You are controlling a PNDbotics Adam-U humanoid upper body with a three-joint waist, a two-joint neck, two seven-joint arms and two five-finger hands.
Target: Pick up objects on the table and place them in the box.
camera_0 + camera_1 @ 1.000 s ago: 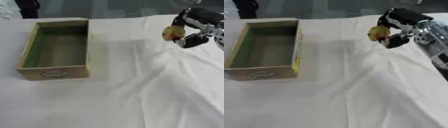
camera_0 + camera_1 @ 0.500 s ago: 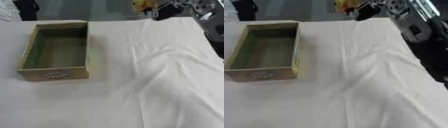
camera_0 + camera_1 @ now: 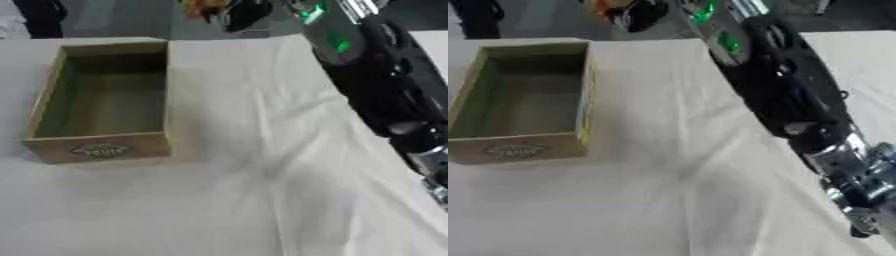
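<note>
My right arm reaches from the lower right across the table to the top edge of the view. Its hand point(image 3: 238, 11) is curled round a small yellow and orange object point(image 3: 201, 7), held high above the far edge of the table, just right of the box's far right corner. The open wooden box point(image 3: 166, 90) lies at the left and looks empty, its inside greenish, with an oval label on the near wall. No left hand shows in either view.
A rumpled white cloth point(image 3: 262, 190) covers the table. A dark shape point(image 3: 39, 17) stands beyond the far left edge. The black forearm with green lights point(image 3: 719, 35) spans the right half of the table.
The right hand has carried the yellow object up and to the left, from over the right side of the table toward the box's far end. The arm now stretches further across.
</note>
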